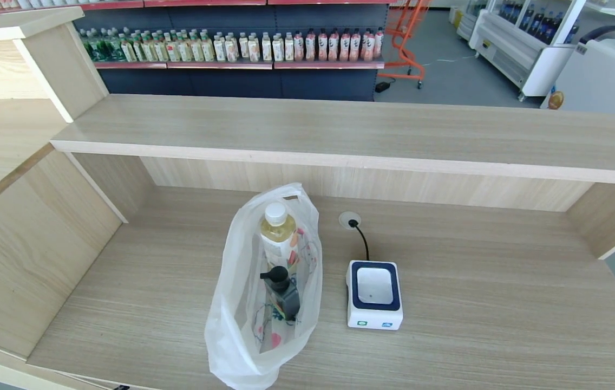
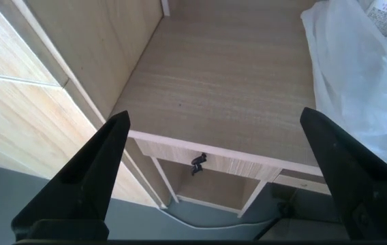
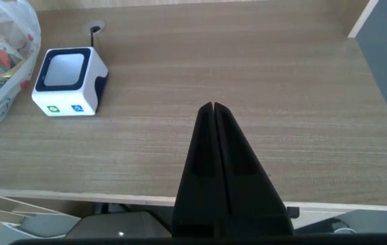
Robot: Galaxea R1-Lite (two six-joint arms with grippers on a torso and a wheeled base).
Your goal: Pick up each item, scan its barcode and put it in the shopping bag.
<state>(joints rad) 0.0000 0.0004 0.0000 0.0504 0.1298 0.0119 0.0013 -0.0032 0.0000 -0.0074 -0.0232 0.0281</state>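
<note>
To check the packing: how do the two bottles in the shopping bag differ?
The tea bottle has a white cap; the dark bottle has a black pump head. The tea bottle shows pale yellow liquid; the dark bottle is nearly black. The tea bottle lies farther from the robot, the dark bottle nearer. Both are inside the white shopping bag.

head: high, down on counter [image 1: 475, 303] | wrists: near its edge | shared: shopping bag [image 1: 226, 330]
</note>
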